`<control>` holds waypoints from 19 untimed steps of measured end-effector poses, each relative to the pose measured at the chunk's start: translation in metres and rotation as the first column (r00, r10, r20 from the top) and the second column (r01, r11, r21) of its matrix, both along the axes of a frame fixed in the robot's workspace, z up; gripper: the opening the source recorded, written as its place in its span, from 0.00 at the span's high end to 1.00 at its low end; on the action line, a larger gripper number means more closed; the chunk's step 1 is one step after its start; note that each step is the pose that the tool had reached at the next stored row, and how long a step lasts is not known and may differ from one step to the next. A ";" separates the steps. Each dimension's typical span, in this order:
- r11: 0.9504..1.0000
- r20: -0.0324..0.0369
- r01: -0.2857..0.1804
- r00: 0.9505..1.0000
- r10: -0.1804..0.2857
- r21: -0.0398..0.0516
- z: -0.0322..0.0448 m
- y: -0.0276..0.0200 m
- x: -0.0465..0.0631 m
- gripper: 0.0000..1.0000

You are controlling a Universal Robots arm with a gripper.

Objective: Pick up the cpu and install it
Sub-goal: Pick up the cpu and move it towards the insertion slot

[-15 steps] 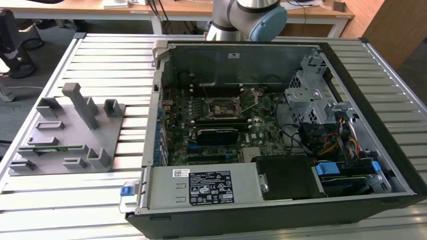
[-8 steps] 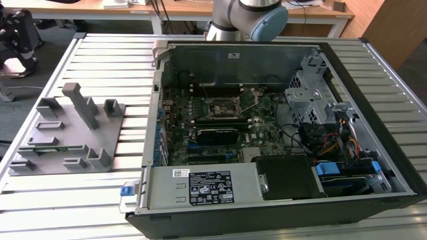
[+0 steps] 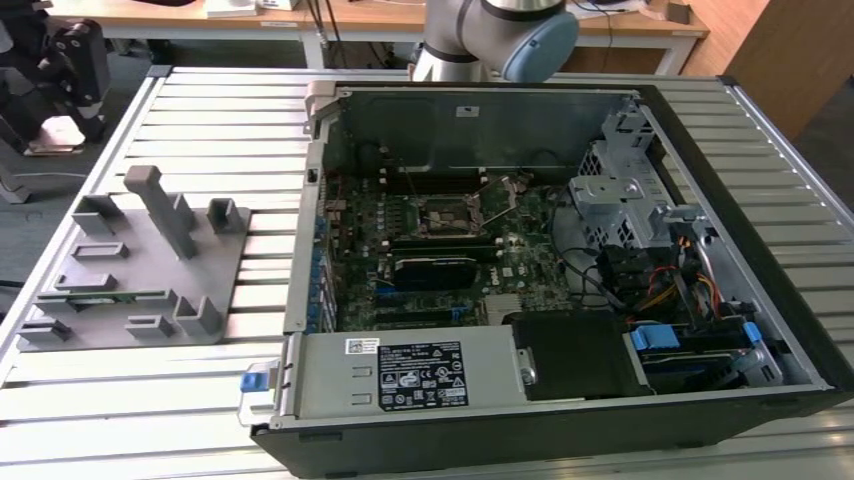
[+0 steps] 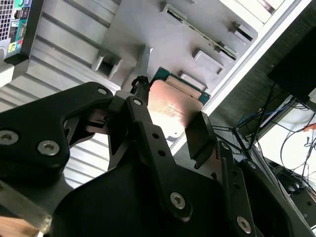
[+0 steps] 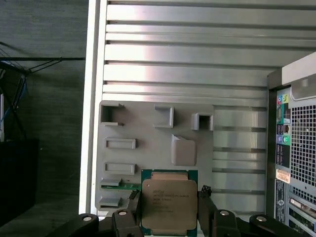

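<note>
The gripper (image 5: 169, 195) is clamping the cpu (image 5: 166, 210) by two opposite edges, one finger (image 5: 132, 206) pressing each side, over the gray fixture tray (image 5: 148, 128) beside the open computer case (image 5: 296, 148). The chip is lying flat, silver top (print included) facing the first wrist camera, edges squared with the tray. Its slightly longer sides seem to be running along the fingers.

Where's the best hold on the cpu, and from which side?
Its two opposite thin edges, coming square onto the flat silver top. The cpu is a thin flat square, so only the rim offers parallel faces; the gripper clamps it that way.
</note>
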State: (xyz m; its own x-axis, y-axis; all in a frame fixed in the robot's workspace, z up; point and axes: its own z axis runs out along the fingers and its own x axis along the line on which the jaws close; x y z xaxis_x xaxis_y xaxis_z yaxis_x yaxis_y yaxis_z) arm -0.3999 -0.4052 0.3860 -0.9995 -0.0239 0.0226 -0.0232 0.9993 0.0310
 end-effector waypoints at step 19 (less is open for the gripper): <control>1.000 0.000 0.000 1.000 0.000 0.000 0.0000 0.0000 0.051 0.46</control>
